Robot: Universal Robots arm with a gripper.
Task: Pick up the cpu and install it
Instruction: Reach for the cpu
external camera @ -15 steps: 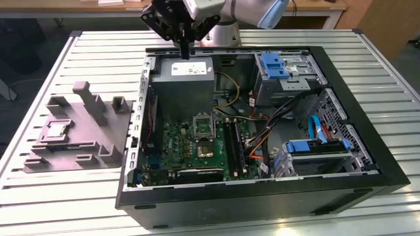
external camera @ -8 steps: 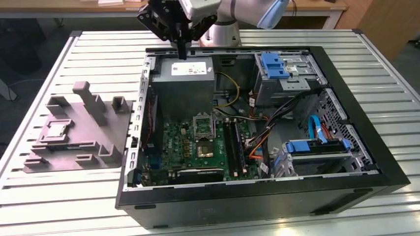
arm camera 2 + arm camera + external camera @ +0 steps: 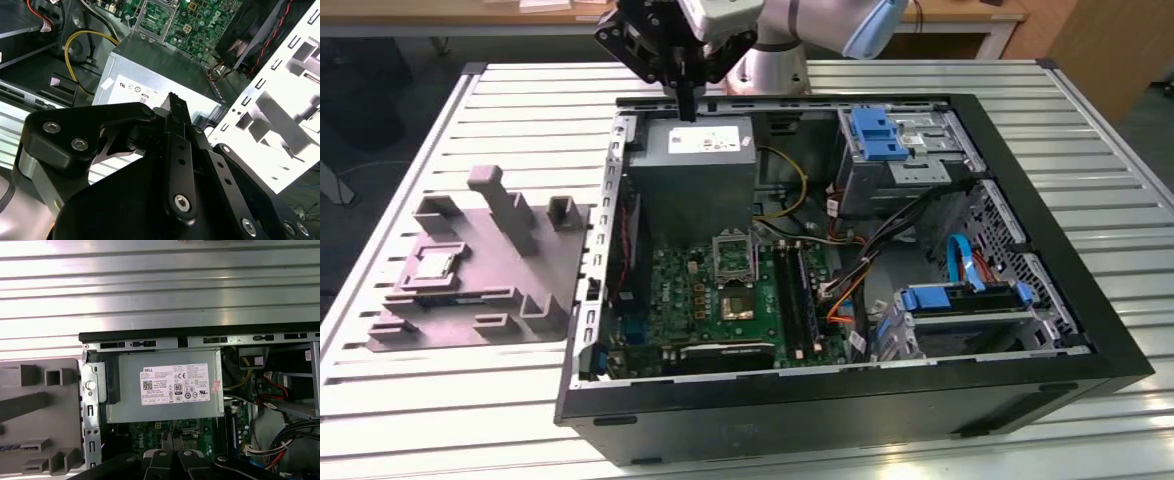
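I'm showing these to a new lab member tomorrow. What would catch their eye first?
The open black computer case dominates the slatted table, its green motherboard bare inside. The arm's gripper hangs over the grey power-supply box at the case's end nearest the arm's base. At the exterior view's left, a grey plastic block with upright posts holds the small silvery cpu.

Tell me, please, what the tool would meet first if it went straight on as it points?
Probably the top of the power supply box; the tool points down over it, though depth is unclear.
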